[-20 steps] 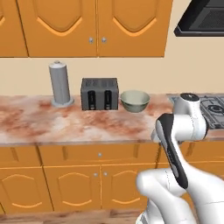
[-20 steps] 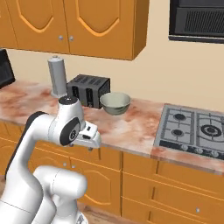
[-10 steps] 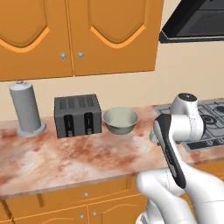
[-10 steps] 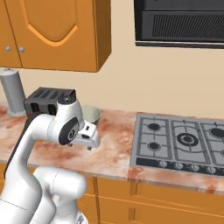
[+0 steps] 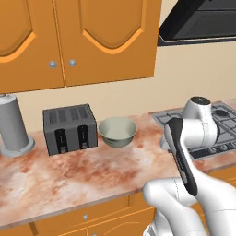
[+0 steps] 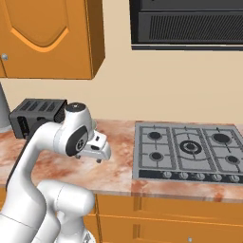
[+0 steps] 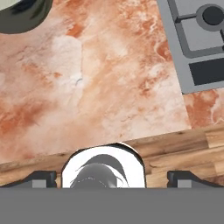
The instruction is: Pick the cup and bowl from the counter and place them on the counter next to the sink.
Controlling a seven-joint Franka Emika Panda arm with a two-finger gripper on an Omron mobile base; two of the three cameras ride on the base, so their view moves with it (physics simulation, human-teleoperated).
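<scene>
The pale grey-green bowl stands on the mottled pink counter just right of a toaster; its rim also shows in the hand view's top left corner. My gripper hangs above the counter's front part, between the bowl and the stovetop, pointing down. Its fingertips stand far apart with nothing between them, so it is open. Bare counter lies under it. The cup and the sink are out of view.
A dark grey toaster and a grey cylinder stand left of the bowl. The grey gas stovetop is set into the counter on the right, under a dark hood. Orange wall cabinets hang above.
The whole picture has shifted: the base has driven to the right and closer to the counter, so toaster and bowl sit further left and larger. The arm holds its pose, gripper still open.
</scene>
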